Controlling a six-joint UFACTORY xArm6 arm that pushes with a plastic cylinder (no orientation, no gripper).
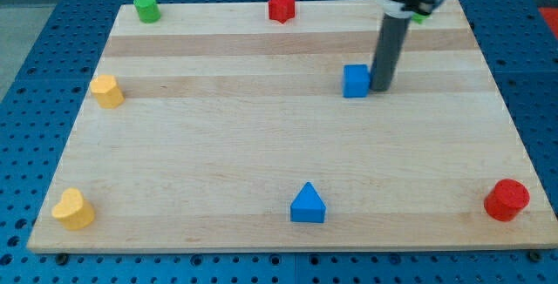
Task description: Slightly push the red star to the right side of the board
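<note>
Red star (282, 7): sits at the view's top edge of the board (261, 145), roughly mid-width, clear of every other block.
Tip: my tip (381, 87) is down on the board, just beside the blue cube (355, 81), on that cube's right; looks touching or nearly so, cannot tell which.
End effector state: bare rod, nothing to open or close, holding nothing; at most it rests against the blue cube.
Key relation: star lies up and to the view's left of my tip, well apart. Push has to go toward the view's right, so my tip is on the wrong side of the star.
Next move, my read: get my tip to the star's left side first, then a short stroke rightward.
Route risk: blue cube is right next to my tip; a straight run toward the star's left could drag it along.
Long axis: star is compact, no long axis to line up on.
Other blocks: green cylinder (146, 8) top left, yellow blocks (106, 91) (72, 209) on the left, blue triangle (307, 205) bottom centre, red cylinder (506, 199) bottom right; another green block, partly hidden by my arm, is in the star's rightward path.
Progress: push not yet started, judging by the layout.
</note>
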